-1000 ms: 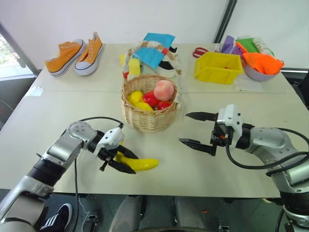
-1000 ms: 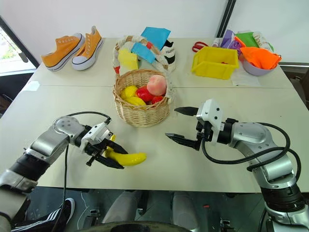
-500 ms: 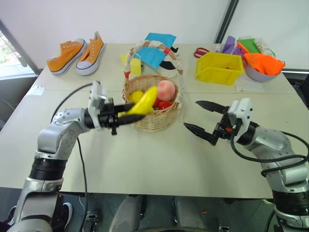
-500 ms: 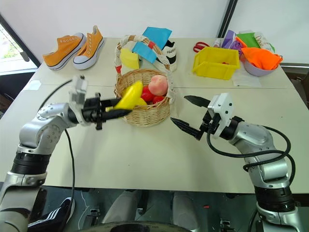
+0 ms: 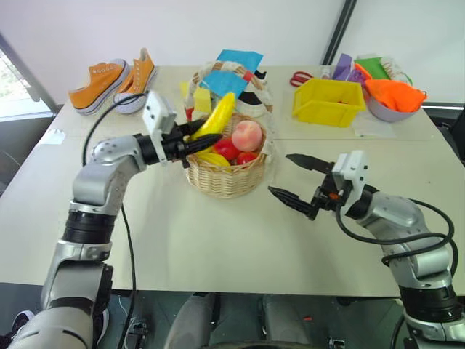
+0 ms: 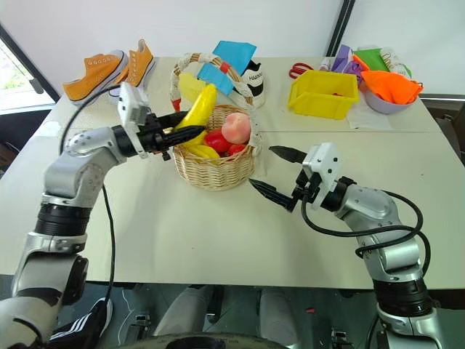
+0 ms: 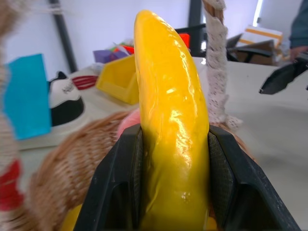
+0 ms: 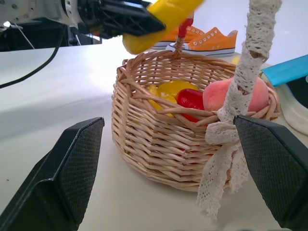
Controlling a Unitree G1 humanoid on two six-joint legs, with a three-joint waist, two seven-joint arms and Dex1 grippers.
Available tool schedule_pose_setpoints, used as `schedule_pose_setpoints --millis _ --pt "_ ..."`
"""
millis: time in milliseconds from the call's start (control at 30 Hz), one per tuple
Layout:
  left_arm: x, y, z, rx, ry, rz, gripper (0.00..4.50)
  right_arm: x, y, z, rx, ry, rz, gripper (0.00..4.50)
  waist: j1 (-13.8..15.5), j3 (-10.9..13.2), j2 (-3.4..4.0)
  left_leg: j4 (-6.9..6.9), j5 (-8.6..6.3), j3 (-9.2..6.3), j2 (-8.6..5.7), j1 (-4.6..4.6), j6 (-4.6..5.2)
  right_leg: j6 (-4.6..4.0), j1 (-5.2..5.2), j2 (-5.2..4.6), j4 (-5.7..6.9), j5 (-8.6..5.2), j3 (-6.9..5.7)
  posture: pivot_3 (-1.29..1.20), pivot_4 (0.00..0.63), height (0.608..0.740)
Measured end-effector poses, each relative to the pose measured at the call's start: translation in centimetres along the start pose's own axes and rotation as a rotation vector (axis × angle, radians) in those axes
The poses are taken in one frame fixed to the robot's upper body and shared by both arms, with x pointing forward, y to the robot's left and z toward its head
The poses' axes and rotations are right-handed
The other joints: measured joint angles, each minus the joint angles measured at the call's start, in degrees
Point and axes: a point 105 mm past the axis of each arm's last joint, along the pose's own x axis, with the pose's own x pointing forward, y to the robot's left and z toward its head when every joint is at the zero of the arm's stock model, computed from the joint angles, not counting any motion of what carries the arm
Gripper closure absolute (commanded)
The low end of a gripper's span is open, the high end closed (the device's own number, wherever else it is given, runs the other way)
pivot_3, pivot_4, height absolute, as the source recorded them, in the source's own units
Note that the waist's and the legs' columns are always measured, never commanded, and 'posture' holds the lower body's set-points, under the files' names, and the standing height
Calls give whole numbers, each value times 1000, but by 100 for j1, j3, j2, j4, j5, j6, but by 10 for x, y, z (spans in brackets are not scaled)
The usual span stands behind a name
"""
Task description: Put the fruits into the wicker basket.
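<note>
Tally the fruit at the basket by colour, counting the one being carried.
Yellow: 3, the banana in the left gripper plus two small yellow fruits in the wicker basket
Red: 2 small red fruits
Pinkish: 1 peach
Total: 6

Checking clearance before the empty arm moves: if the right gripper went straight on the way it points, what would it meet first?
Probably the wicker basket, near its lace-wrapped handle; the open right gripper faces it across bare table.
</note>
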Motion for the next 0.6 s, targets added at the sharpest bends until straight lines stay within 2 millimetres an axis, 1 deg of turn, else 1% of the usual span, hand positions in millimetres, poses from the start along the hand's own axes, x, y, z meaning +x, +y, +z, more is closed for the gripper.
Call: schedule_pose_setpoints --millis 67,200,300,400,500,533,600 --pt "8 3 0 3 0 -6 2739 1 0 -1 -2 3 0 0 6 0 1 0 0 -1 -1 0 0 0 0 0 0 0 -1 0 150 740" --pt "21 6 -10 -15 20 -5 2739 4 2 -2 -1 1 9 0 -11 1 -2 0 1 -1 -1 -3 0 1 -4 1 1 1 -1 0 150 740" --pt "29 4 -9 -49 1 -23 2739 4 2 -2 -2 3 8 0 -21 1 -2 0 1 -2 2 -3 0 2 -7 4 5 1 -1 0 150 740" --pt "32 2 -2 -63 -5 -50 1854 4 1 -3 -6 7 5 0 -31 1 -2 0 1 -1 1 -2 -1 2 -6 5 5 1 -1 0 150 740" --pt "33 3 -2 -60 -8 -45 238 4 1 -3 -10 11 0 0 -21 1 -2 0 2 -2 1 -2 -2 2 -6 5 6 1 -1 0 150 740" --pt "33 2 -2 -64 -9 -45 74 4 0 -3 -11 12 -3 0 -19 1 -2 0 3 -2 1 -2 -2 3 -5 5 5 1 -1 0 150 740" --pt "32 2 -1 -74 -10 -48 74 5 0 -3 -8 6 -12 0 -24 1 -2 0 3 -2 1 -2 -2 3 -6 5 5 1 0 0 150 740"
